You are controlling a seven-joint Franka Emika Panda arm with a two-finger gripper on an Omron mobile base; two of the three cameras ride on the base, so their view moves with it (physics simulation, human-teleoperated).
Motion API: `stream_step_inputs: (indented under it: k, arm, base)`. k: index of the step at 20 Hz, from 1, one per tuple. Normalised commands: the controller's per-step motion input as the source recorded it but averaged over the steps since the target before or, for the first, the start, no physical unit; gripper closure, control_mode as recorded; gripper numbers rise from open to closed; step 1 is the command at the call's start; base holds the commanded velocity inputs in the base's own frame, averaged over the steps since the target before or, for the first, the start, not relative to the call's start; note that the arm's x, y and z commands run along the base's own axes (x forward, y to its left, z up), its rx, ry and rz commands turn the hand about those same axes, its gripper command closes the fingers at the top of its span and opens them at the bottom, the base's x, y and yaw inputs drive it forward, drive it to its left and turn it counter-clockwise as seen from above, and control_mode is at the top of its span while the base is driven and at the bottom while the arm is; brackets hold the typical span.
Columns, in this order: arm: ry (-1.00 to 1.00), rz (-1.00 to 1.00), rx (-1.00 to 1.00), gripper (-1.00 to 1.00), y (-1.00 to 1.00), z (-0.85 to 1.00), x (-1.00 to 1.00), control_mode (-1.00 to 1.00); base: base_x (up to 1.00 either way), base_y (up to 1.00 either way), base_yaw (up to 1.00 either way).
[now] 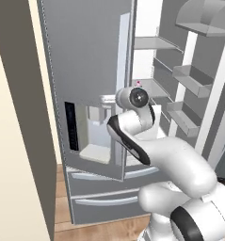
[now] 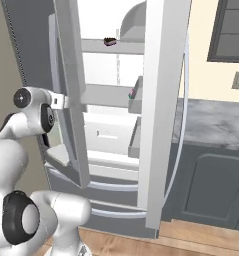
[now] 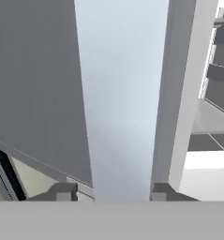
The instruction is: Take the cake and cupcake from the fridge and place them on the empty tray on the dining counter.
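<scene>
Fridge [image 2: 111,95] open; small dark-pink item [image 2: 110,41] on upper shelf [image 2: 113,47].

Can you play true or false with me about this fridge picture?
1. One door of the fridge stands wide open, showing its door bins. True.
2. The robot's fingers are holding a cupcake. False: they sit on either side of a pale door handle.
3. The fridge has a water dispenser in one door. True.
4. Every fridge shelf is bare. False: a small dark-and-pink thing sits on an upper shelf.
</scene>
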Motion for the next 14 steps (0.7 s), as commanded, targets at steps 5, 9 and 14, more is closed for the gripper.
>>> stream_step_inputs:
  k: [5, 9, 14]
  arm:
    - [0.0, 0.0, 0.0, 1.0, 0.64, 0.0, -0.59, -1.0]
    - [0.0, 0.0, 0.0, 1.0, 0.68, 0.0, -0.62, -1.0]
    - [0.0, 0.0, 0.05, 1.0, 0.68, 0.0, -0.67, -1.0]
  base:
    - [0.0, 0.0, 0.0]
    - [0.0, 0.0, 0.0]
    - [0.0, 0.0, 0.0]
